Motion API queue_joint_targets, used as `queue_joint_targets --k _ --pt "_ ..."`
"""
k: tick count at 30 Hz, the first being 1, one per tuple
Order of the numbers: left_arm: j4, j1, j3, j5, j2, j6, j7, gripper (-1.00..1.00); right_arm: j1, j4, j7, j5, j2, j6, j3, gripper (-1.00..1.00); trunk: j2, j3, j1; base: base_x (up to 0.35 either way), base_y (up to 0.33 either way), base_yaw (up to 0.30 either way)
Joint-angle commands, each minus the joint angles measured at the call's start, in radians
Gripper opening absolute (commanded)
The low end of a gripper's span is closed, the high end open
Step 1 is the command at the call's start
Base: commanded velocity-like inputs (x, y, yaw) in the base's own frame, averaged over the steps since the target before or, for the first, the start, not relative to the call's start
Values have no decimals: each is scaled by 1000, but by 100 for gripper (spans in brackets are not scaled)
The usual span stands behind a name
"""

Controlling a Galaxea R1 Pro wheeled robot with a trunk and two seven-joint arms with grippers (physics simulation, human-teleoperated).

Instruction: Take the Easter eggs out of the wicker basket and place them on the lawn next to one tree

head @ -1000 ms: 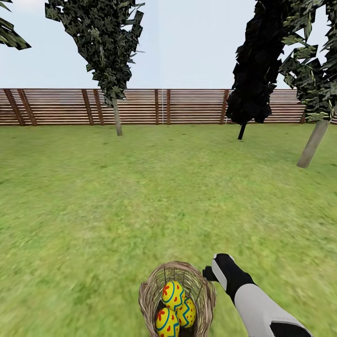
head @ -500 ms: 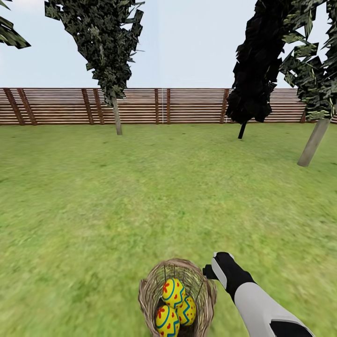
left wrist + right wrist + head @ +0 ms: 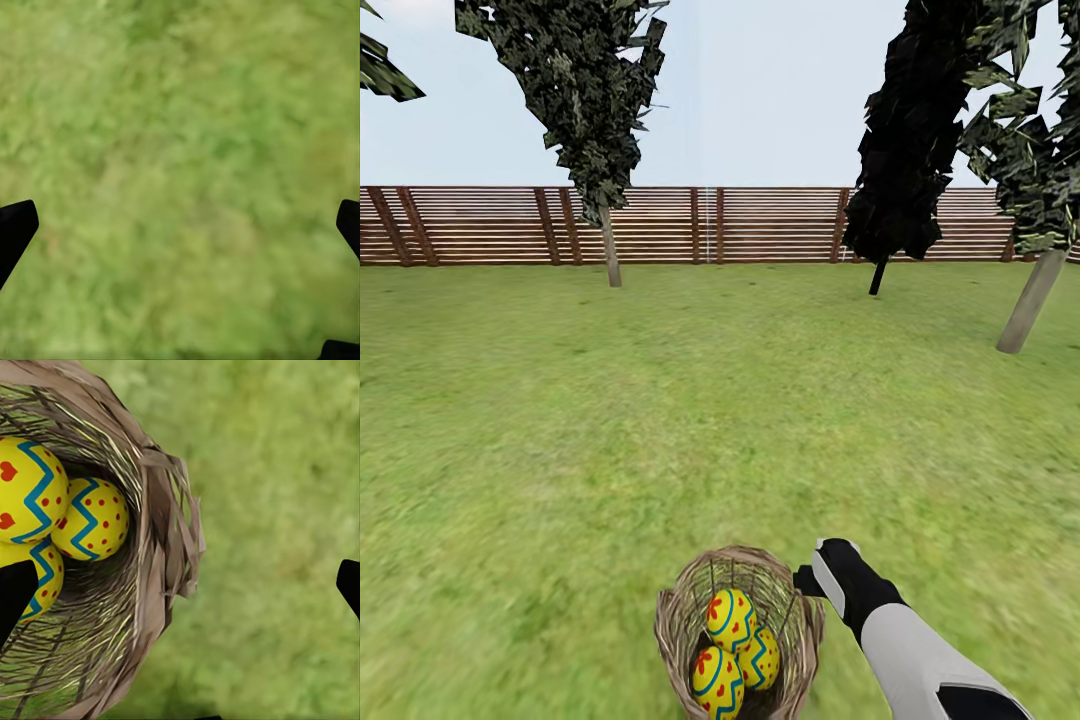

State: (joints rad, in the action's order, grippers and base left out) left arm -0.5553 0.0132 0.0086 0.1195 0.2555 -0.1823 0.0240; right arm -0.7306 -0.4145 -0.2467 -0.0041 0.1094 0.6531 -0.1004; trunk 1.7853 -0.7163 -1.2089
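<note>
**Right arm beside the basket, all three eggs still inside**

The basket [image 3: 738, 632] sits on the lawn [image 3: 660, 420] at the near edge of the head view, right in front of the robot. The three eggs [image 3: 732, 648] lie packed together in its bottom, touching one another, so none has been taken out yet. The basket is deep and the eggs sit low, so a reach will likely have to come from above, down through the open mouth.

The right gripper [image 3: 808, 582] hangs just beside the basket's right rim, outside it, and seems poised for that reach. In the right wrist view its dark fingertips [image 3: 15, 592] stand far apart at the picture's edges, so the jaws are wide, with nothing between them. The rim [image 3: 169, 532] and two eggs and part of a third [image 3: 52, 510] show off to one side, so my guess is the gripper must shift over the basket mouth before it descends.

The left gripper [image 3: 180, 232] is wide too and empty, with bare grass under it, apparently kept clear of the work.

A tree [image 3: 1025, 305] with a thick pale trunk stands at the right edge of the lawn, well apart from the basket; another [image 3: 610, 250] stands by the fence [image 3: 760, 225]. The right one looks nearer, a sensible drop spot.
</note>
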Motion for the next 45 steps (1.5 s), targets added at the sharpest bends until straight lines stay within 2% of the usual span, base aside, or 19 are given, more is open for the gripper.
queue_joint_targets --k 1,12,24,45 --pt "-2 1 -2 9 1 -1 2 100 0 -1 -3 -1 1 4 -5 100 8 -4 -4 0 0 0" --pt "-2 1 -2 10 1 1 5 100 -1 -4 -3 1 -3 5 -7 100 85 -38 -46 0 0 0" --pt "-2 1 -2 11 -1 1 5 100 -27 -1 -3 -3 -32 13 -11 100 169 -76 -92 0 0 0" --pt "-2 1 -2 11 -1 1 5 100 -64 2 -5 -5 -22 20 -4 100 316 -142 -173 0 0 0"
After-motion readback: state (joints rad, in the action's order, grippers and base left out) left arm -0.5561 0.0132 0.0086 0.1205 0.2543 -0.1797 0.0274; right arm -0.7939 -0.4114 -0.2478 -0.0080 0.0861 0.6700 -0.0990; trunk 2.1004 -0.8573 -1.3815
